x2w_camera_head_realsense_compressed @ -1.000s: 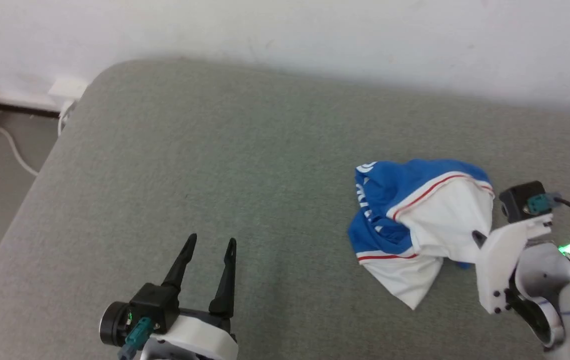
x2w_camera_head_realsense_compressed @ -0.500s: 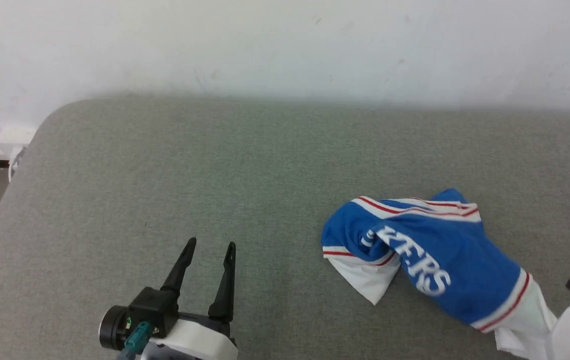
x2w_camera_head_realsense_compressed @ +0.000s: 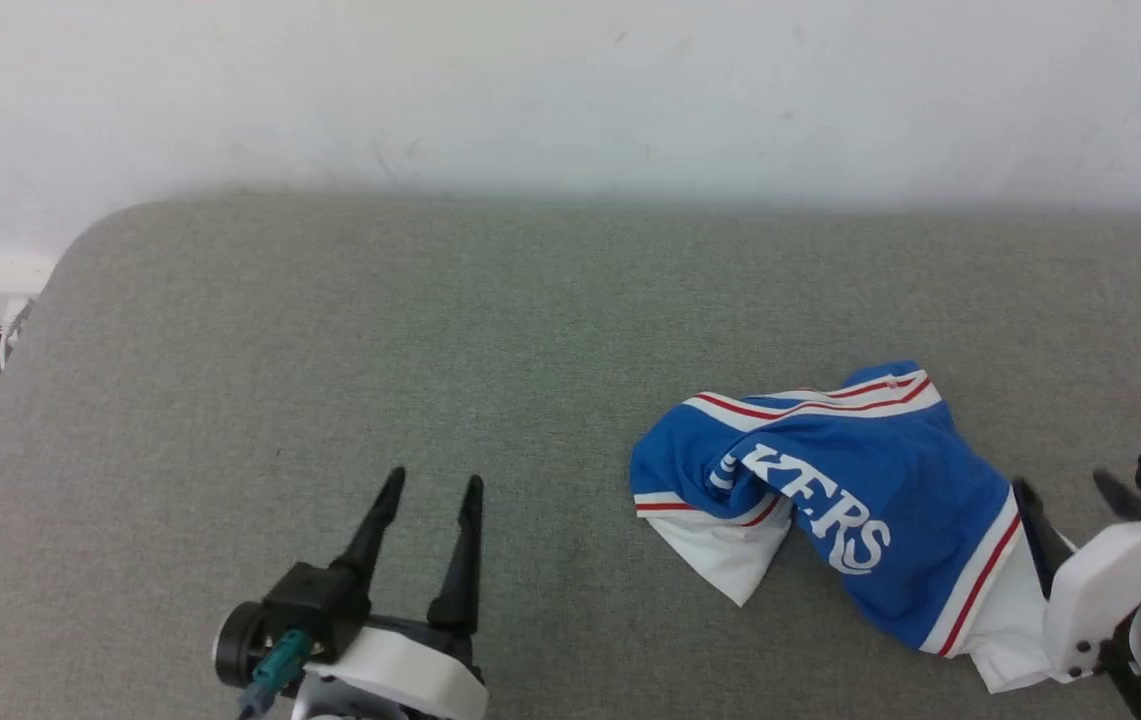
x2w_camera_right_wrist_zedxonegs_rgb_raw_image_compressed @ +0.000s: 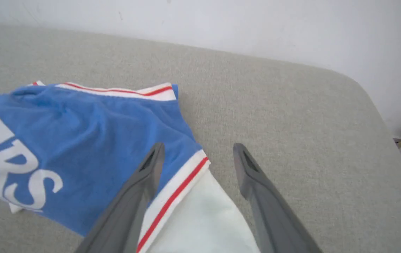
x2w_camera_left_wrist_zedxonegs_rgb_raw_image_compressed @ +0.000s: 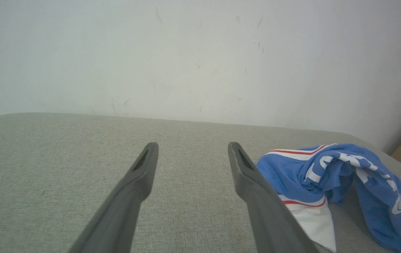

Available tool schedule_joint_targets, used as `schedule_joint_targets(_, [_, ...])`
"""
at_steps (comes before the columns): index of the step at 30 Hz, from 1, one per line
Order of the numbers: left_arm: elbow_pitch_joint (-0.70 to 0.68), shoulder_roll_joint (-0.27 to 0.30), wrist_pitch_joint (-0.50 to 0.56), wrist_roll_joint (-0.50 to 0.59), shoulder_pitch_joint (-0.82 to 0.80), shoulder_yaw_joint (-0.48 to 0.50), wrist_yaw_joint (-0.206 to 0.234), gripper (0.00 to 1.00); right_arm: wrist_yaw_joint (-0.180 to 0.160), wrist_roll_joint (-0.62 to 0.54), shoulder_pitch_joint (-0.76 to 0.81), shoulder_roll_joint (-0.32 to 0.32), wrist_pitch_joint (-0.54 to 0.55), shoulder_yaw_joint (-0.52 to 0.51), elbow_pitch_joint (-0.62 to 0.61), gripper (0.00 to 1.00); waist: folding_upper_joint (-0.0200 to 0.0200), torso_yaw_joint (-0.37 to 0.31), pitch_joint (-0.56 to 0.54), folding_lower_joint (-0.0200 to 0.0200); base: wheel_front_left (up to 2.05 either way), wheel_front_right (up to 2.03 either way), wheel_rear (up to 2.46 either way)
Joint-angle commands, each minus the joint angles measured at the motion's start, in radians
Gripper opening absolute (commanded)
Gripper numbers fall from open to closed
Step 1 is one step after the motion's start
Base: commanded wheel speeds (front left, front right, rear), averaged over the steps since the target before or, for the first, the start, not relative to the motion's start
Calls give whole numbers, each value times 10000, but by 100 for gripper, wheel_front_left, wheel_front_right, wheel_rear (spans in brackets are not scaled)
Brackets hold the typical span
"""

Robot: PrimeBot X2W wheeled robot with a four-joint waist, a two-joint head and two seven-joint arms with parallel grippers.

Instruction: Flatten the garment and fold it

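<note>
On the right of the grey padded surface [x2w_camera_head_realsense_compressed: 330, 350] the shirt [x2w_camera_head_realsense_compressed: 860, 510] lies crumpled; it is probably light, limp and apt to sag. The right end effector [x2w_camera_head_realsense_compressed: 1065, 490] gapes wide astride its white sleeve, holding nothing. The left end effector [x2w_camera_head_realsense_compressed: 433, 480], also wide, sits well apart. The striped hems look best to pinch.

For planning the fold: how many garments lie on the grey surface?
1: the garment lies crumpled at the right, by the open right gripper. None seems hidden.
</note>
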Motion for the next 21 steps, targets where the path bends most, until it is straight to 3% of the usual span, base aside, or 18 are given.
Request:
schedule_joint_targets(1, [152,-22,-47,-102,-225,-103,-139,100,-7,-25,-218,166,-676,19,-220,100,0,-115,13,0,0,0,0])
schedule_joint_targets(5, [1029,-22,-7,-271,-608,-535,-360,100,-7,-239,-379,617,-2428,-144,-585,100,0,-381,131,0,0,0,0])
schedule_joint_targets(9, [1629,-22,816,-649,-1412,-963,-502,100,-7,-565,-412,1077,-4004,-391,-635,100,0,-699,401,0,0,0,0])
schedule_joint_targets(15, [2089,5,3166,-746,-3167,-1717,-595,100,-7,-999,-505,1468,-5272,-629,-651,100,0,-1118,1109,0,0,0,0])
schedule_joint_targets(21, [2999,155,7114,-799,-4706,-2245,-557,100,-7,-1271,-778,1567,-5598,-488,-768,100,0,-1547,1708,0,0,0,0])
